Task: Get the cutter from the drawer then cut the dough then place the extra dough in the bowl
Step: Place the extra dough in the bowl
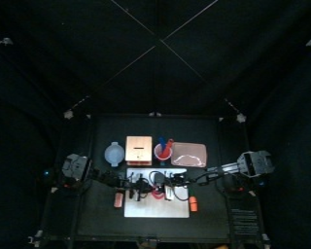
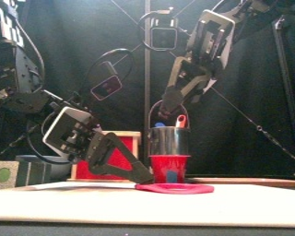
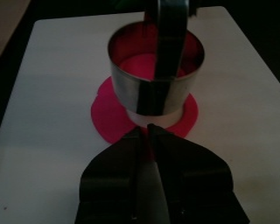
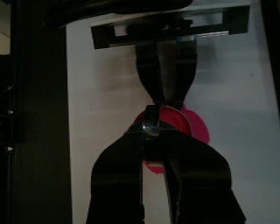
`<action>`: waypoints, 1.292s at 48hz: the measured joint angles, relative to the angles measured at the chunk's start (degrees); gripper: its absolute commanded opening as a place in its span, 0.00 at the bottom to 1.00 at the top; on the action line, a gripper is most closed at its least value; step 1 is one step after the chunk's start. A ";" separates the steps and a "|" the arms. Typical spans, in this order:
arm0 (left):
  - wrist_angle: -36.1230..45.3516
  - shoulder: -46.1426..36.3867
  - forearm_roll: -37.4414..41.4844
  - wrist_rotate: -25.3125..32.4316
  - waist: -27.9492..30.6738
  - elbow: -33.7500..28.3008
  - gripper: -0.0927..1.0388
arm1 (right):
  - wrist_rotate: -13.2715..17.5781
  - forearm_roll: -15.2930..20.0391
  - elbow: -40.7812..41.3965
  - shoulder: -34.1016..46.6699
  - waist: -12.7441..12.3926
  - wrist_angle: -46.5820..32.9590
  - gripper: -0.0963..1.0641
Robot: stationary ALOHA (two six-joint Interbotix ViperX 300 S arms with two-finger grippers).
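Step in hand: cutting, round metal cutter [image 3: 160, 79] raised above pink dough ring [image 3: 108, 118].
Clamped at wire handle [image 3: 170, 31] by right gripper [image 4: 154, 131]; dough seemingly pinned by closed left gripper [image 3: 149, 133]; lift-off under way.

Over the middle of the white cutting board [image 1: 152, 208] the way is blocked. The left gripper [image 3: 150, 131] comes in low from the left against the dough, and the right gripper [image 4: 154, 131] stands directly above it. The board's front strip lies bare, open to reach from the front. Behind the board, the bowl [image 1: 114, 153], wooden box [image 1: 140, 149], red cup [image 1: 162, 148] and pink tray [image 1: 189, 154] crowd the back of the desk [image 1: 90, 212] in one close row.
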 measured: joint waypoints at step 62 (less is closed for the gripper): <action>4.39 -1.67 -2.99 0.09 -0.09 -0.53 0.60 | 0.00 -0.26 23.12 -15.64 -1.41 -5.54 0.43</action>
